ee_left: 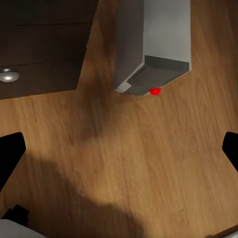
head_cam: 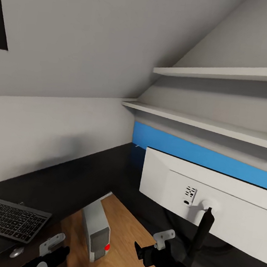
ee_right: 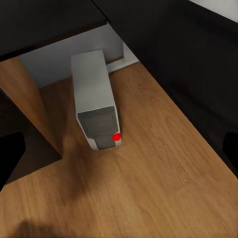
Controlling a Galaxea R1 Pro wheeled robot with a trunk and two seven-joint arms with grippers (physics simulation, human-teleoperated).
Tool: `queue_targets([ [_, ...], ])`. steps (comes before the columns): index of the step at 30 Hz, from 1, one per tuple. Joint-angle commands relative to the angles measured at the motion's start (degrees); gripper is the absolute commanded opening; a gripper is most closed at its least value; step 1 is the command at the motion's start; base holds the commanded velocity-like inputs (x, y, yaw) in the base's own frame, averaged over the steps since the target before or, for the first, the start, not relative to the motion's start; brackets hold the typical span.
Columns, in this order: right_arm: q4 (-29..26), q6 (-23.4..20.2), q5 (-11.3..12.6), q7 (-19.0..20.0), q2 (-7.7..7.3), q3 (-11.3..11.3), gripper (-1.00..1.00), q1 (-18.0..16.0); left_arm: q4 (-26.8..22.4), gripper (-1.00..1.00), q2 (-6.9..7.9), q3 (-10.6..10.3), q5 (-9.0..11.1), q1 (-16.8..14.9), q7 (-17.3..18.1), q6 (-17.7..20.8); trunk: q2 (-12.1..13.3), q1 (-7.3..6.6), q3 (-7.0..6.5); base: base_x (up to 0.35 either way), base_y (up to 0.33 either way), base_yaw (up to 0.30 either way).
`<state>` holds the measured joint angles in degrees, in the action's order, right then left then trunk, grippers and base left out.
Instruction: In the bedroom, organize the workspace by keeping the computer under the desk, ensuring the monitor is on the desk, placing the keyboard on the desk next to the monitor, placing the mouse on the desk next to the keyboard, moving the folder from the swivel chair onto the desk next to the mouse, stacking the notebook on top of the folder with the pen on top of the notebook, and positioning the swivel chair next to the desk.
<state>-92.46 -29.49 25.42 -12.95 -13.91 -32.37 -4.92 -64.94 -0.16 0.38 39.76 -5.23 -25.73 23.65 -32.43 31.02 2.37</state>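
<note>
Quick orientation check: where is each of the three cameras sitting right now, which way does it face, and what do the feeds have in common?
Head view: on the robot's head, facing forward and down at the desk, monitor and keyboard; left gripper and right gripper at the bottom.
Left wrist view: above the wood floor, looking down at the computer; dark fingertips at the edges.
Right wrist view: higher, looking down at the same tower; fingertips barely show.
Shared: all three views show the computer with its red dot.

The monitor (head_cam: 208, 201) stands on the black desk (head_cam: 82, 177), white back showing. The keyboard (head_cam: 8, 217) lies near the desk's edge, the mouse (head_cam: 16, 253) just beside it. The computer (head_cam: 95, 230) stands on the wood floor (head_cam: 129, 237).
</note>
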Motion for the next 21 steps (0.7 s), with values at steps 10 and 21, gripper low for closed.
queue_targets([
  [10, -0.09, -0.03, 0.6, -0.58, -0.04, -0.11, 1.0, 0.0, -0.1, 1.0, -0.02, -0.02, 0.49, -0.04, -0.36, 0.19, -0.11, 0.04, 0.12, 0.078, 0.101, -0.128],
  [21, -0.07, -0.04, 0.6, -0.58, 0.17, -0.15, 1.0, 0.08, -0.11, 1.0, -0.02, 0.05, 0.57, -0.04, -0.3, 0.25, -0.11, 0.04, 0.12, 0.006, 0.008, -0.286],
])
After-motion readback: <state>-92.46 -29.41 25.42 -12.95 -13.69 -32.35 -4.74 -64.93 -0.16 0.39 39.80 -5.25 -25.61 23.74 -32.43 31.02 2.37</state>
